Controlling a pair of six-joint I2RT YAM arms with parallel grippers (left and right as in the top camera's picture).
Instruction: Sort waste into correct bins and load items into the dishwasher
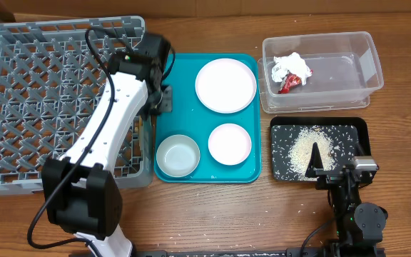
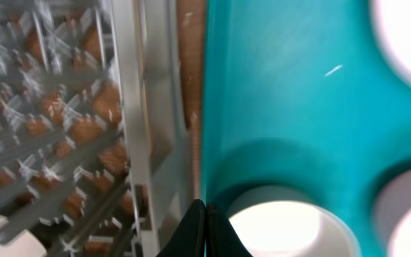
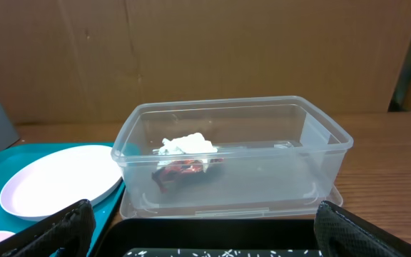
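While rice (image 1: 304, 148) dots the black tray (image 1: 355, 135), the clear tub (image 1: 348, 68) holds tissue (image 1: 291, 66).

Dish rack (image 1: 34, 93) and teal tray (image 1: 184, 107) stand almost touching, and the left arm (image 1: 116, 107) lies across that narrow gap. On the tray, 1 plate (image 1: 225, 85), 1 dish (image 1: 229, 143) and 1 bowl (image 1: 178, 155) leave only its upper left part bare. The table (image 1: 212, 214) in front of the tray gives open passage.
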